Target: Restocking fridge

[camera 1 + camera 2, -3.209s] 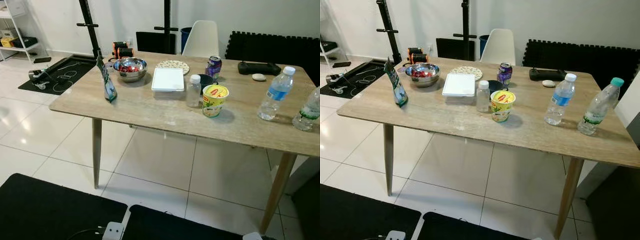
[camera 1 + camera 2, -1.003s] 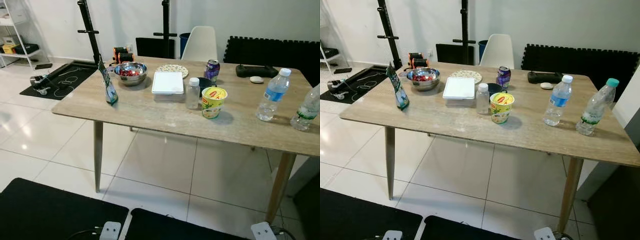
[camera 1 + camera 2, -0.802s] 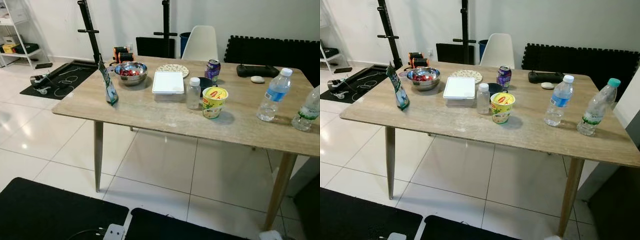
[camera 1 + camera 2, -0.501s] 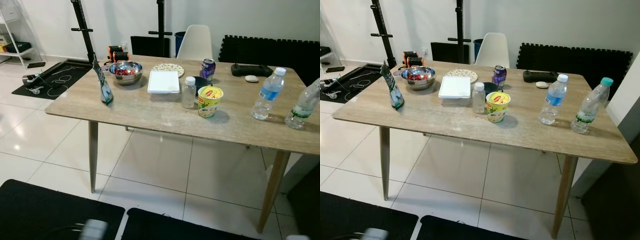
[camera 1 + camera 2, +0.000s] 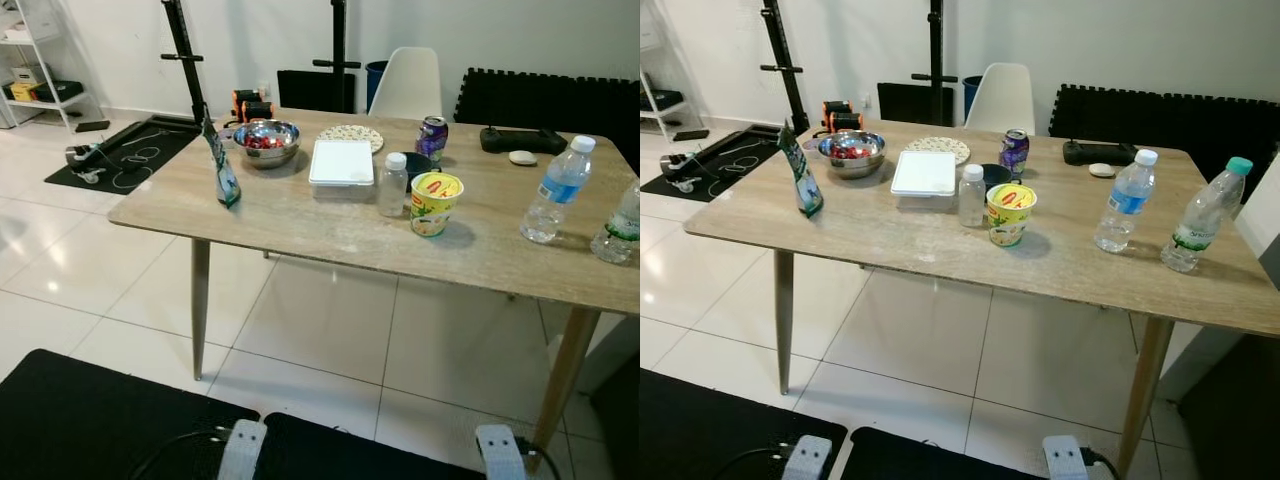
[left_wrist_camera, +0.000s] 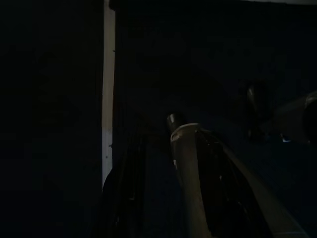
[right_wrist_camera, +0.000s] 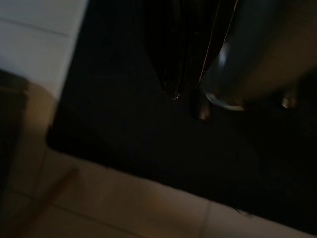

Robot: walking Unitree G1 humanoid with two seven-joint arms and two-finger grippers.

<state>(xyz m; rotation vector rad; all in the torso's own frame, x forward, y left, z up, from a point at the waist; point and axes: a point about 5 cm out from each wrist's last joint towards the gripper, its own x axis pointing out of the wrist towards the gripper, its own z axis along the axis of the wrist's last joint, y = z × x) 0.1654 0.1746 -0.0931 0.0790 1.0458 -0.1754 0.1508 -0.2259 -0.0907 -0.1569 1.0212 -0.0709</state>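
Observation:
A wooden table point(image 5: 300, 225) stands ahead of me across the tiled floor. On it are a steel bowl of red items point(image 5: 266, 140), a white lidded container point(image 5: 341, 162), a small clear bottle point(image 5: 393, 185), a yellow cup of noodles point(image 5: 435, 203), a purple can point(image 5: 432, 137), a green pouch point(image 5: 222, 170) and two water bottles point(image 5: 557, 188) point(image 5: 622, 225). My left gripper point(image 6: 154, 133) and right gripper point(image 7: 185, 99) hang low over black mats, far from the table, in very dark wrist views. White parts of both arms point(image 5: 243, 448) point(image 5: 497, 448) show at the bottom edge.
Behind the table stand a white chair point(image 5: 405, 82) and black foam panels point(image 5: 540, 100). A black stand point(image 5: 185, 55) with cables on a mat sits at the back left. Black mats point(image 5: 90, 420) lie on the floor at my feet. A patterned plate point(image 5: 350, 133) and a black controller point(image 5: 519, 140) lie on the table.
The whole picture has shifted a little, so the camera has moved. White parts of both arms now show at the bottom edge. Nothing on the table has moved.

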